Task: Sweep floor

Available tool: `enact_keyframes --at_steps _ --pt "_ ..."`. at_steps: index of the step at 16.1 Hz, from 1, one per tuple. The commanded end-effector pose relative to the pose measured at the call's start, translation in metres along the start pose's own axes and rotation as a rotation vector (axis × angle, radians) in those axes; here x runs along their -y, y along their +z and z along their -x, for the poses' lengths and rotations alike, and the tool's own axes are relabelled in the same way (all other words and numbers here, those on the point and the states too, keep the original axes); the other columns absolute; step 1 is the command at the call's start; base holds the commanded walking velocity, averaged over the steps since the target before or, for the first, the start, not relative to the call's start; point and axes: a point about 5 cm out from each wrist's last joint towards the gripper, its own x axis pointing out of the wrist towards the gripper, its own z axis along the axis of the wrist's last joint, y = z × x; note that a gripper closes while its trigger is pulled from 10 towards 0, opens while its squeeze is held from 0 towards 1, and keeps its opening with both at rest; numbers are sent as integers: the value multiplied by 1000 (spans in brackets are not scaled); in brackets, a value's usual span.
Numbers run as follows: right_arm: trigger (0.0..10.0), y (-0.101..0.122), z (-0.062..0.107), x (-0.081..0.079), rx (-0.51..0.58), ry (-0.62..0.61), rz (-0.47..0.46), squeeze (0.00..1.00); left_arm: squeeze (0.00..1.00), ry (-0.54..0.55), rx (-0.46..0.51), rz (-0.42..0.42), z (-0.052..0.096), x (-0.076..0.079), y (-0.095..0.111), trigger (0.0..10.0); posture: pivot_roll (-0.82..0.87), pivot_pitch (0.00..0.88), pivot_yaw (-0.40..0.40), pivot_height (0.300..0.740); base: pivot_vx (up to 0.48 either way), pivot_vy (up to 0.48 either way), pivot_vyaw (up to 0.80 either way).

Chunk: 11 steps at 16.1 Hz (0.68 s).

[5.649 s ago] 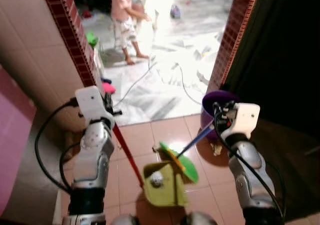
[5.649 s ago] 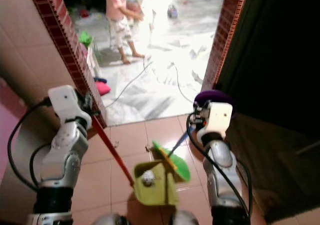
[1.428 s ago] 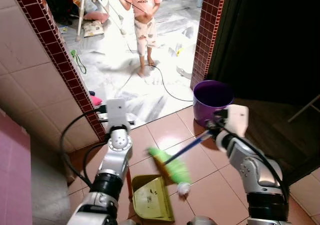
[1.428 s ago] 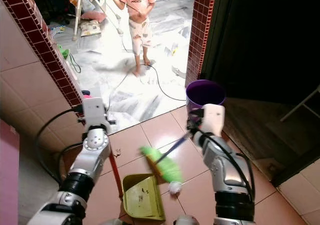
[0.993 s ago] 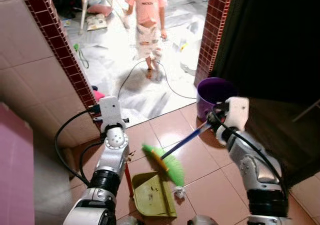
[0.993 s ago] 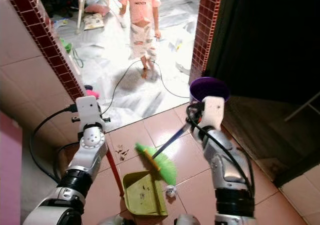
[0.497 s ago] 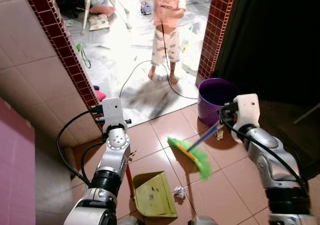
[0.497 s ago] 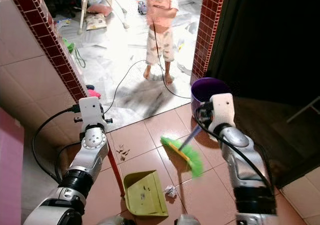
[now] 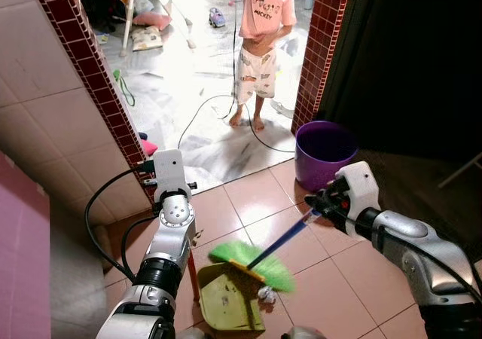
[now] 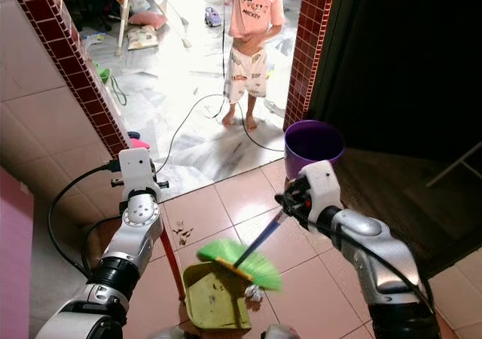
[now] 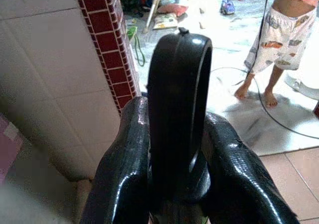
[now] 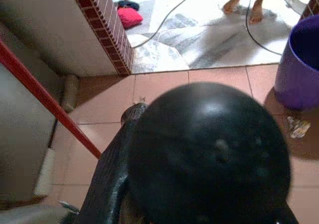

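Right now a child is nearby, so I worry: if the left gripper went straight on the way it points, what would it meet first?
Probably the marble floor beyond the doorway, short of the child. The left gripper, shut on the dustpan handle, aims that way; depth is unclear.

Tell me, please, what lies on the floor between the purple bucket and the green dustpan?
Bare tiles, crossed above by the broom, between purple bucket and dustpan, in both eye views.

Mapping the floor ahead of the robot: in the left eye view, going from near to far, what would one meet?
Yellow-green dustpan → green broom head → purple bucket → person standing on the marble floor → small toy car.
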Motion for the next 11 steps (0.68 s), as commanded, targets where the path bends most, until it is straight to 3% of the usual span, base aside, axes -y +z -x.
enact_keyframes --at_steps 1,5,7,10,11 --pt "10000 -16 -10 -23 -76 161 -155 0 0 -3 -99 -42 4 -1 -20 10000 -185 0 81 740 0 0 0" --pt "10000 4 -18 -30 29 167 -354 0 0 14 -175 31 5 1 -24 10000 -183 0 82 740 0 0 0" --pt "10000 9 -20 -28 66 146 -398 0 0 14 -174 34 4 1 -22 10000 -183 0 81 740 0 0 0" --pt "10000 21 -21 -17 161 46 -346 0 0 17 -216 71 4 2 -25 10000 -183 0 78 740 0 0 0" --pt "10000 28 -18 -8 217 -40 -210 0 0 11 -210 57 4 2 -25 10000 -185 0 77 740 0 0 0"
